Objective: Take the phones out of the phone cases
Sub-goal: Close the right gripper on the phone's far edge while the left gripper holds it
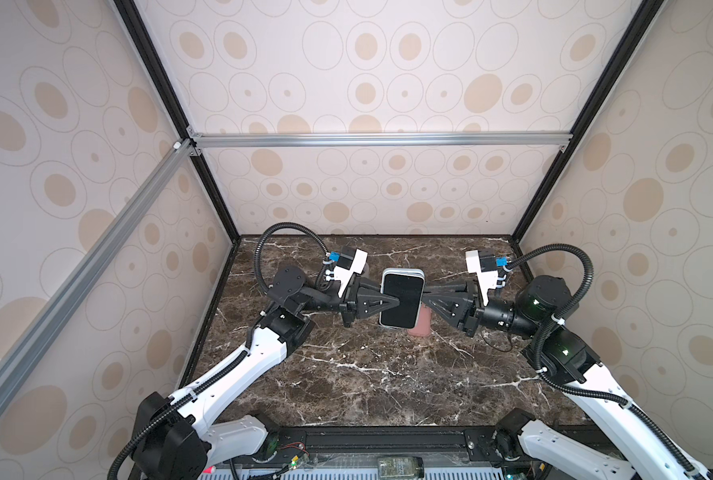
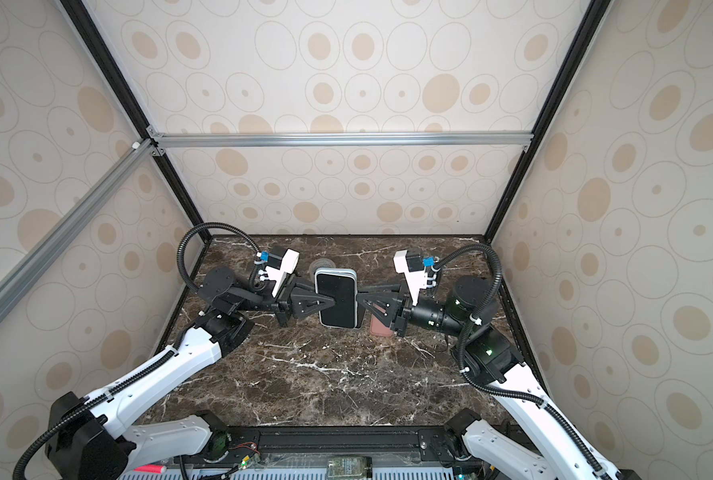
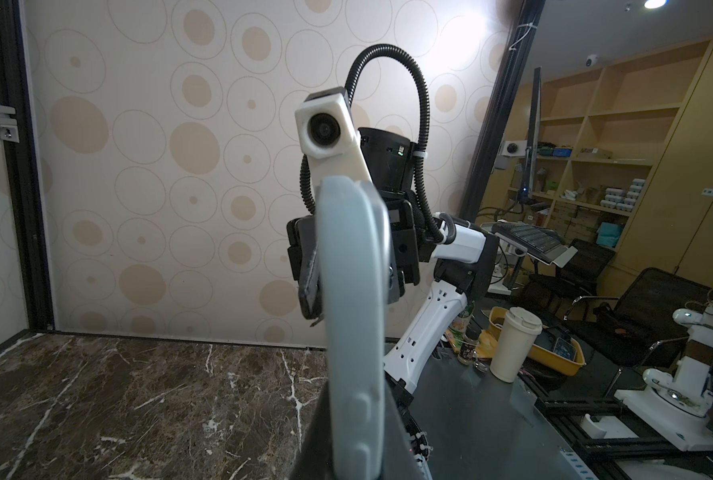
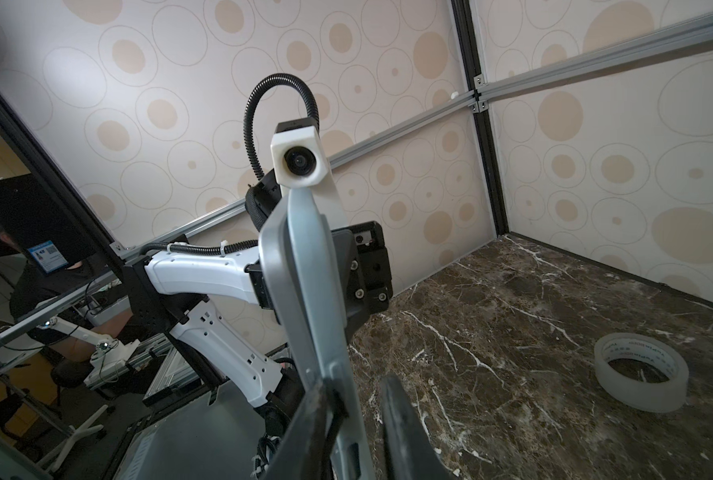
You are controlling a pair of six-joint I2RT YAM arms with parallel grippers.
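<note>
While the left fingers (image 1: 377,305) clamp the left edge of the phone (image 1: 402,301), which hangs upright, screen facing the front, above the middle of the tabletop (image 1: 346,374) with its pale phone case (image 1: 402,272) on, the right fingers (image 1: 440,301) stand parted astride the right edge. Seen from the right wrist, one of them touches the case lip and bare marble shows between that lip and its partner. To do this step well, I judge the right fingers should bite the case lip alone, not the phone's body, then peel outward from a corner against the left side's firm hold. Pinching both layers would only lock them together, and a slip would drop the phone onto hard marble. A pink flat object (image 1: 421,328) lies on the tabletop below, and a tape roll (image 4: 641,376) sits toward the back wall. Dotted beige panels in a metal frame enclose the cell.
</note>
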